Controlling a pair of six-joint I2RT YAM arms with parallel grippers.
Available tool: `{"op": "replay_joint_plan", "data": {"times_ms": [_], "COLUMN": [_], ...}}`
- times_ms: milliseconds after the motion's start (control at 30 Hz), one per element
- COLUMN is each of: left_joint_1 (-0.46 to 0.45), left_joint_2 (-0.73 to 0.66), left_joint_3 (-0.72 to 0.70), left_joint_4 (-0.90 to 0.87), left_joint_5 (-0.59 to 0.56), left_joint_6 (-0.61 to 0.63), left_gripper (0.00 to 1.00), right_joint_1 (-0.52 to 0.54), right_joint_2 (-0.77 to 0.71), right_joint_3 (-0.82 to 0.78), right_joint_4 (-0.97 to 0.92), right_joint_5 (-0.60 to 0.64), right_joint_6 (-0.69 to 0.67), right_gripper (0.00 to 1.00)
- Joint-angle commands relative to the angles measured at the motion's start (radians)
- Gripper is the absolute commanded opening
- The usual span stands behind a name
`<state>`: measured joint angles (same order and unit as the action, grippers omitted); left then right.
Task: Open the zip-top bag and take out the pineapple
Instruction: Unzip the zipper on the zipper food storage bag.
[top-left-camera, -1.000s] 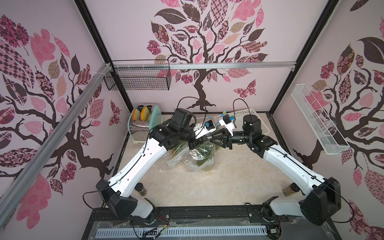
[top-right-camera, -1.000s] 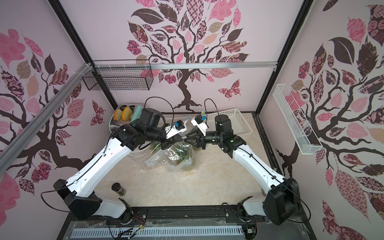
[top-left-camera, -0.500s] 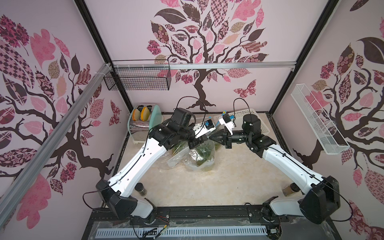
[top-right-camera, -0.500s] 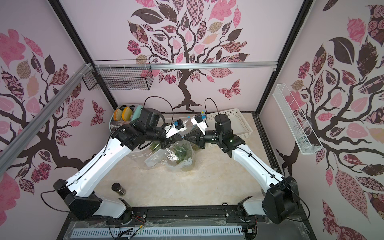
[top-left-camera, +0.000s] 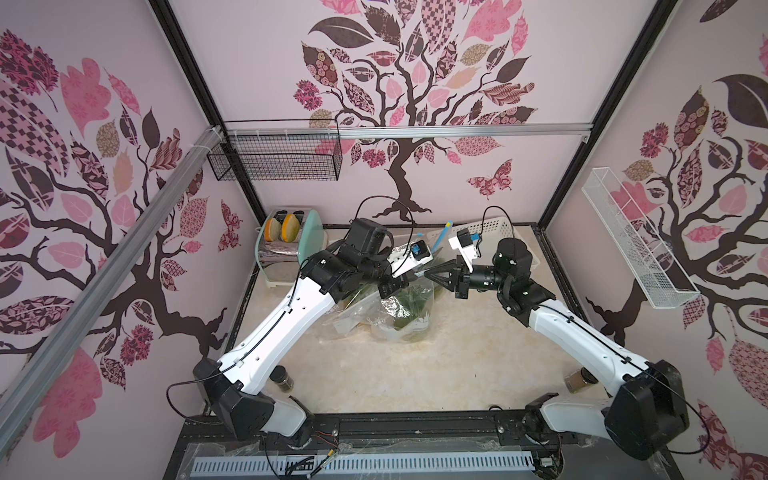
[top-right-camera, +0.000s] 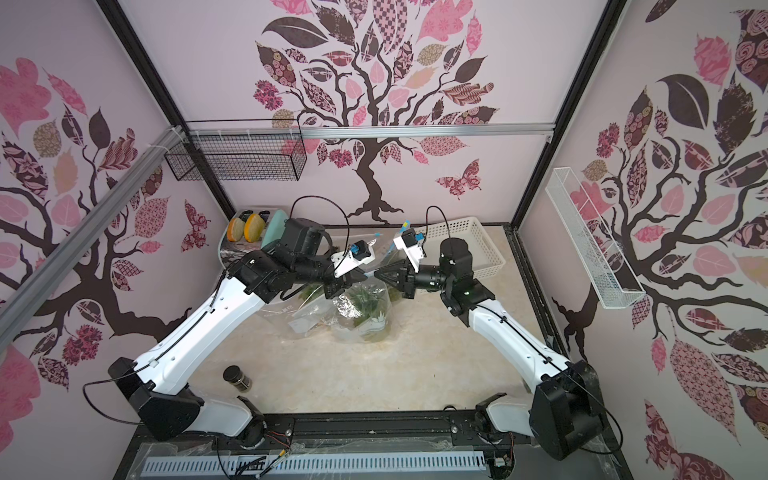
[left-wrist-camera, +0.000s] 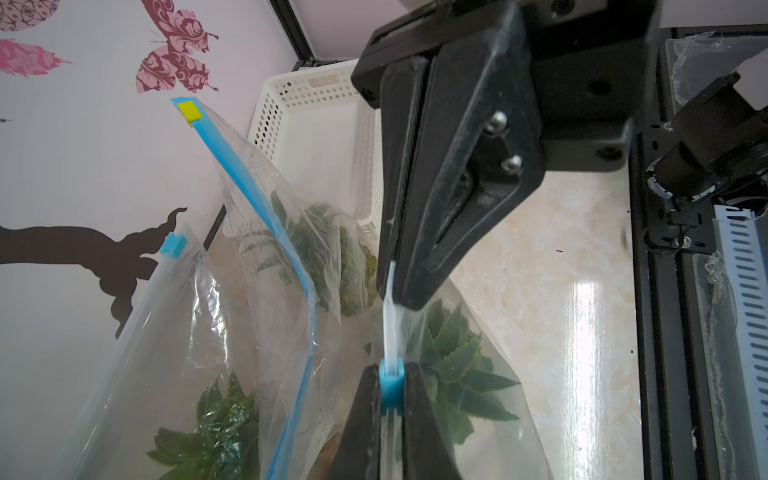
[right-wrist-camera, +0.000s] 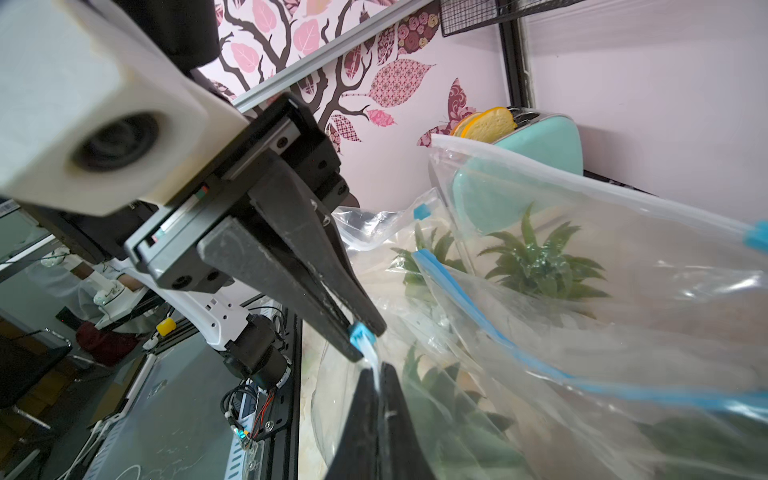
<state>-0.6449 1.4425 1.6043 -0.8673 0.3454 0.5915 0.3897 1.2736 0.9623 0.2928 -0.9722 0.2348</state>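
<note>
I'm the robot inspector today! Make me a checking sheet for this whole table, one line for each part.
Surface: beige marbled tabletop, no spills seen.
Job's things: zip-top bag standing mid-table, pineapple inside.
Clutter: three other bags, white basket, toaster holding bread, dark jar, brown jar.
Grippers: left gripper shut on blue slider; right gripper shut on the zip-top bag's top strip.
Cables: black cable loops above each wrist, clear of the bags.
Surroundings: tree-patterned walls, black wire basket, white wire rack.
</note>
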Motion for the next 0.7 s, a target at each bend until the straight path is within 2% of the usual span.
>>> {"op": "replay_joint_plan", "data": {"times_ms": [0,100,233,400,667], "left_joint_1": [0.036,0.050,0.055,0.055,0.054], "left_joint_2": [-0.052,-0.074,-0.108,-0.211,-0.391], "left_joint_3": [-0.034,-0.055,-0.085,-0.130,-0.162], "left_joint_4": [-0.084,-0.091,-0.140,-0.242,-0.366], "left_joint_5": [-0.068,-0.077,-0.146,-0.286,-0.404], "left_joint_6": [-0.006,-0.015,-0.049,-0.176,-0.302], "left_gripper": [0.00,0.00,0.00,0.00,0.00], "right_joint_1": [-0.060,-0.083,-0.135,-0.195,-0.199], "right_joint_2": [-0.045,-0.056,-0.078,-0.097,-0.056], "right_joint_3": [0.003,-0.011,-0.026,-0.039,-0.039], "right_joint_4": [0.090,0.090,0.082,0.078,0.098], "right_joint_5": [0.030,0.032,0.038,0.033,0.035], "right_joint_6": [0.055,0.062,0.071,0.080,0.087], "right_gripper": [0.00,0.00,0.00,0.00,0.00]}}
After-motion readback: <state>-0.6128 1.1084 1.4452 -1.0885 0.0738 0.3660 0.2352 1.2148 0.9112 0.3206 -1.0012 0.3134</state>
